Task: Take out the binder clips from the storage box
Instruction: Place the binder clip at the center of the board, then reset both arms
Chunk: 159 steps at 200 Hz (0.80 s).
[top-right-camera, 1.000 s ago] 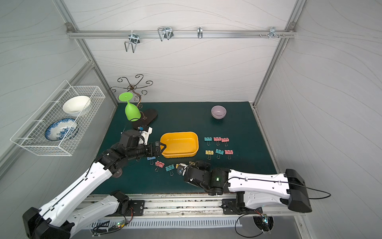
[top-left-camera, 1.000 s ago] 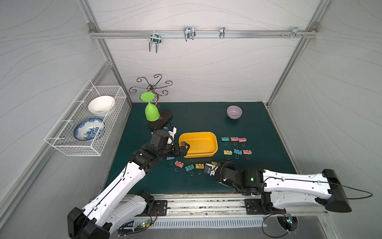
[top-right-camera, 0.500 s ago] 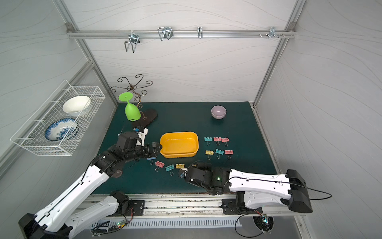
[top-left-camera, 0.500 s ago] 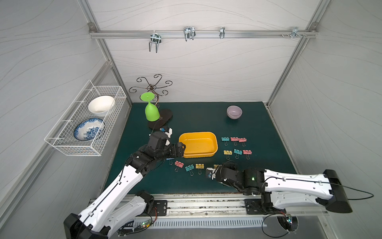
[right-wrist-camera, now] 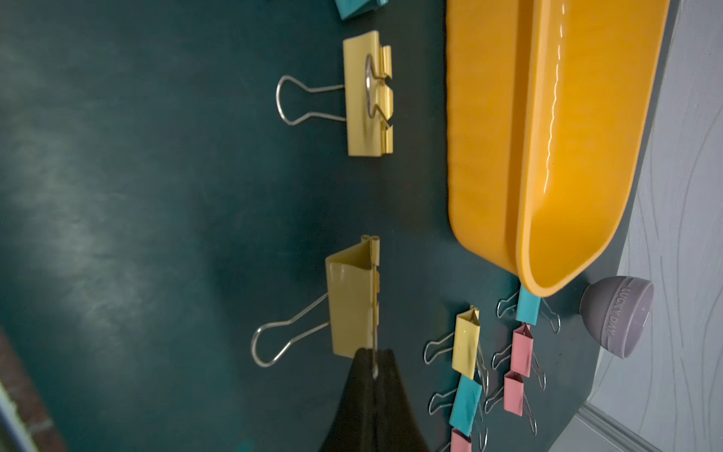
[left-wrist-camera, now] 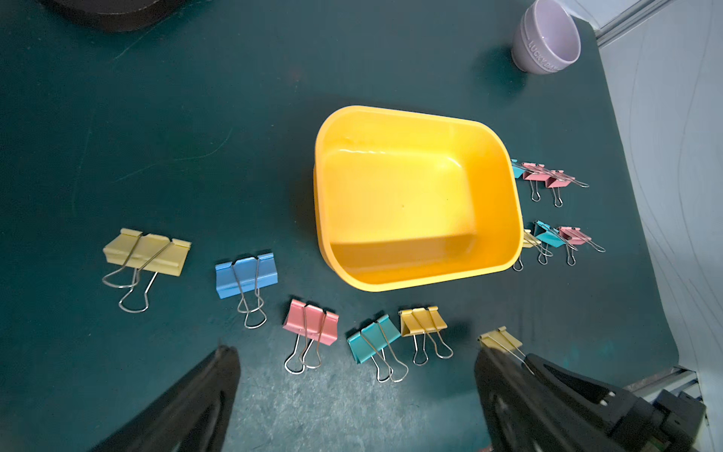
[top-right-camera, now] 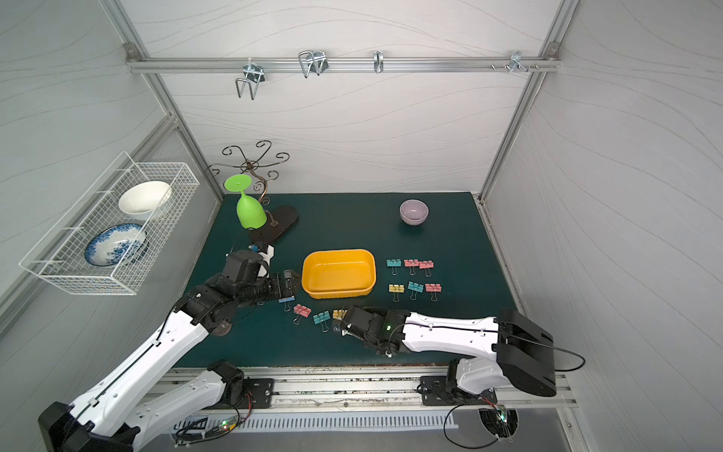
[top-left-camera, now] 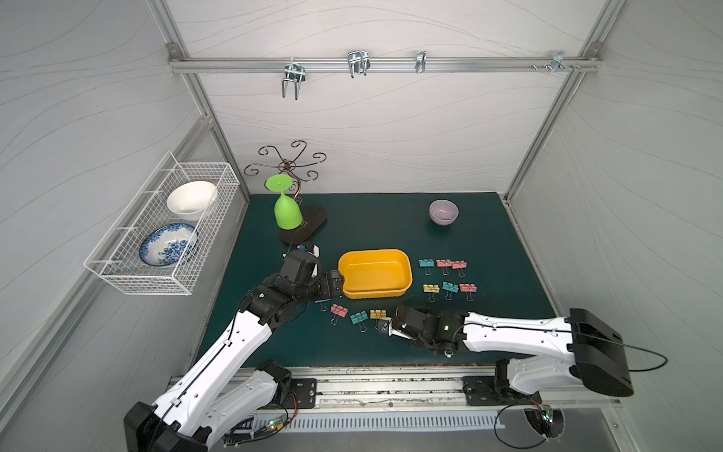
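The left gripper point(top-left-camera: 335, 282), spread wide and holding nothing, has drawn back slightly from the left end of the box point(top-left-camera: 374, 292), mid-frame, its arm stretched low over the table point(top-left-camera: 391, 219). The right gripper point(top-left-camera: 385, 326), clenched, has slid toward lower left; its wrist view shows it pinching the wire handle of a yellow clip point(right-wrist-camera: 352, 309), too small to read in the top views. Six clips point(top-left-camera: 450, 287) lie right of the box
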Available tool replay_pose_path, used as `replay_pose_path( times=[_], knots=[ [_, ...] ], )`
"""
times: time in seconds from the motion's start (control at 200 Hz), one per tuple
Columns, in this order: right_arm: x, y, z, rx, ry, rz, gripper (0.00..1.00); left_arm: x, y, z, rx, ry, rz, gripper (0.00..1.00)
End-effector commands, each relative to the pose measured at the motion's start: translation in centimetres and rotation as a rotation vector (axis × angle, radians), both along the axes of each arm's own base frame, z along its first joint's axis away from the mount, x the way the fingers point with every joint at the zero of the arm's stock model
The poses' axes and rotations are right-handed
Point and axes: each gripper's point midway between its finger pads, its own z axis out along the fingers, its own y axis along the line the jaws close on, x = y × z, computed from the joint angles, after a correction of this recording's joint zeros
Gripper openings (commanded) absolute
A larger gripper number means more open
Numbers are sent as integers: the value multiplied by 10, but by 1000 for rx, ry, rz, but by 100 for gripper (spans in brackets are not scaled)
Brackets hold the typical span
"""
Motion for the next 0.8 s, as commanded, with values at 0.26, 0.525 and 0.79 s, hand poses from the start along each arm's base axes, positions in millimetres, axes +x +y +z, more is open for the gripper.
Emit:
replay_pose_path(
  times=[0.26, 0.525, 0.79],
  knots=[
    [5, 24, 14, 60, -54, 6, 47, 3, 25, 9, 83, -60, 45, 98],
    [47, -16, 161, 603, -210, -180, 99, 33, 89, 72, 315, -267, 252, 99],
    [164, -207, 166, 1166, -306, -969, 99, 87, 143, 46, 575, -439, 505, 99]
  ],
)
